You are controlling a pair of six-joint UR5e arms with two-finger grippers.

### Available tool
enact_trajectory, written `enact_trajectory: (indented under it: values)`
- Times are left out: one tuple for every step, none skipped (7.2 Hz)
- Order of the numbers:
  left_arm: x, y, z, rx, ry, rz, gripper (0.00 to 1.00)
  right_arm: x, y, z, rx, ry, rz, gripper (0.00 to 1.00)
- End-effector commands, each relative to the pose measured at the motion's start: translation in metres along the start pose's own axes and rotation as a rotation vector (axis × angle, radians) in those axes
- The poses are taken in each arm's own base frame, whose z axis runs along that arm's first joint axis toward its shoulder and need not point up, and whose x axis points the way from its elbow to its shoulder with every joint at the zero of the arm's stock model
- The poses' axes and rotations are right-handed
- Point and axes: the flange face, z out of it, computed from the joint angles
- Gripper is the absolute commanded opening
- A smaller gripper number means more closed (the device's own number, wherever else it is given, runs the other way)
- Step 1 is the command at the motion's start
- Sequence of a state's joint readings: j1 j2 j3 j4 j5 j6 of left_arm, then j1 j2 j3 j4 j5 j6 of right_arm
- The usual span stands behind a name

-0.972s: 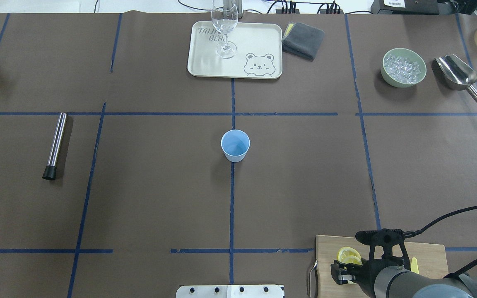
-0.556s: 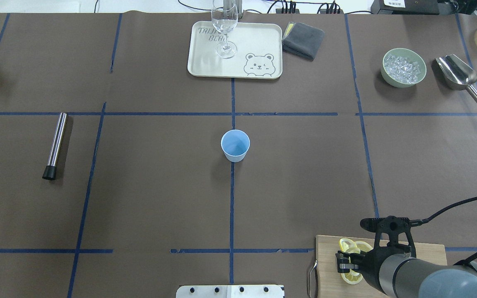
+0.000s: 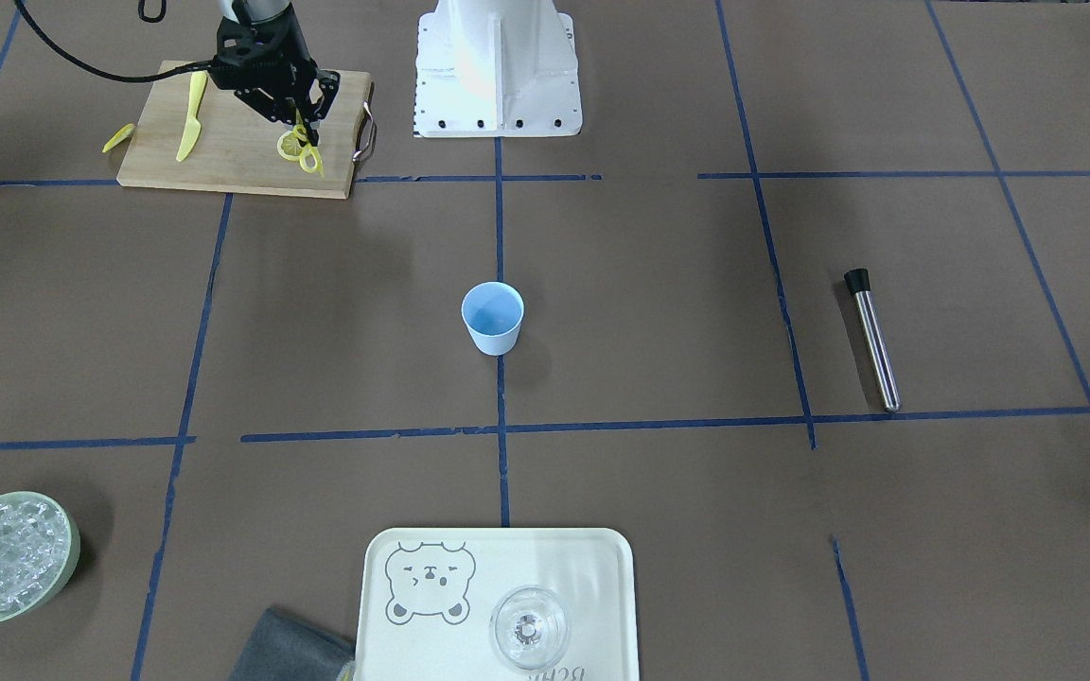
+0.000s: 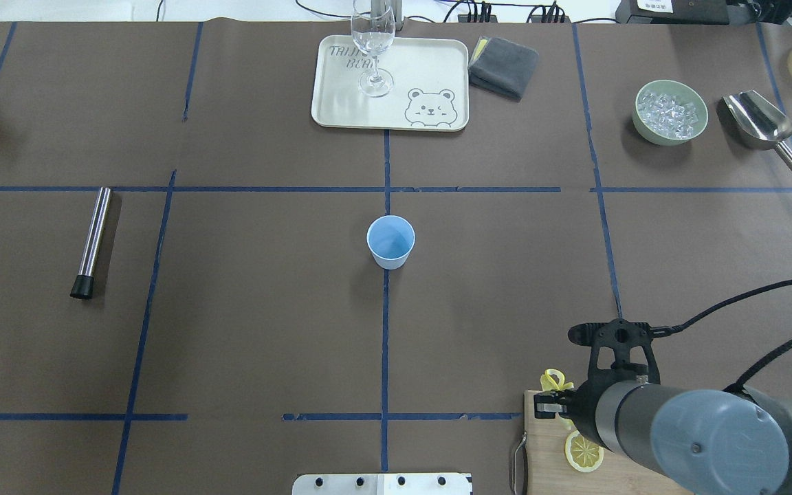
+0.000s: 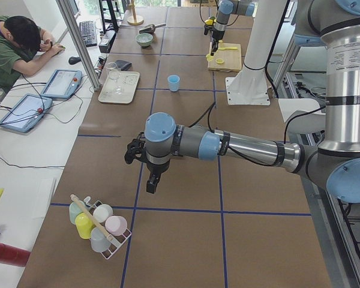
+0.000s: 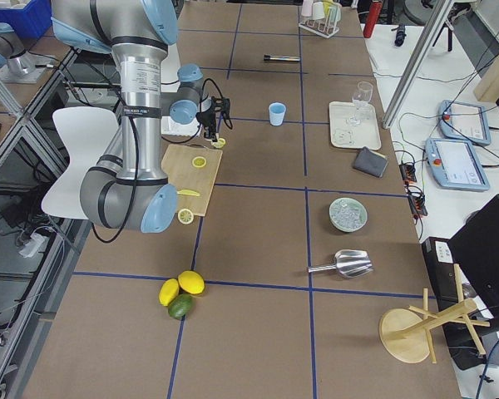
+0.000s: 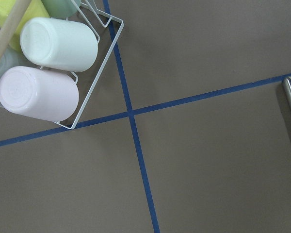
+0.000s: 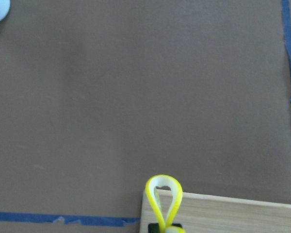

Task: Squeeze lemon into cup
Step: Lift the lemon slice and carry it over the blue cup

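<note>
The cup [image 4: 390,242] stands upright, mouth up, on the centre tape line. It is well apart from the lemon slice [image 4: 553,380], lying forward and to the robot's left of it. The slice is folded into a loop and pinched in the right gripper [image 4: 546,405] over the cutting board's [image 4: 540,457] far corner. Only flat brown paper lies between them. The right arm is the nearer of the 2. The left gripper [image 5: 153,180] hangs by the cup rack [image 5: 102,231]; whether it is apart or together cannot be told.

Stemmed glass [image 4: 372,41] on tray [image 4: 430,62]; bowl [image 4: 669,139] holds ice [image 4: 671,110], probably; scoop [image 4: 757,120] beside.
</note>
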State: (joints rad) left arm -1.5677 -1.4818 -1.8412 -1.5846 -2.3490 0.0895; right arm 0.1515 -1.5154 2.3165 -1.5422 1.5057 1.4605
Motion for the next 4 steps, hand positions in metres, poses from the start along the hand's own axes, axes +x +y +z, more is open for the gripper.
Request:
enact_trajectory:
  values:
    - [-0.002, 0.0, 0.002, -0.003, 0.001, -0.006, 1.0, -0.067, -0.04, -0.026, 0.017, 0.01, -0.029, 0.0]
    - [-0.002, 0.0, 0.002, -0.005, 0.001, -0.007, 1.0, -0.098, -0.072, -0.029, -0.007, 0.014, 0.006, 0.0]
    - [-0.003, 0.0, 0.004, -0.008, 0.002, -0.008, 1.0, -0.119, -0.1, -0.029, -0.008, 0.007, 0.015, 0.0]
    - [-0.004, 0.001, 0.004, -0.008, 0.002, -0.01, 1.0, -0.134, -0.128, -0.025, 0.015, 0.016, -0.012, 0.0]
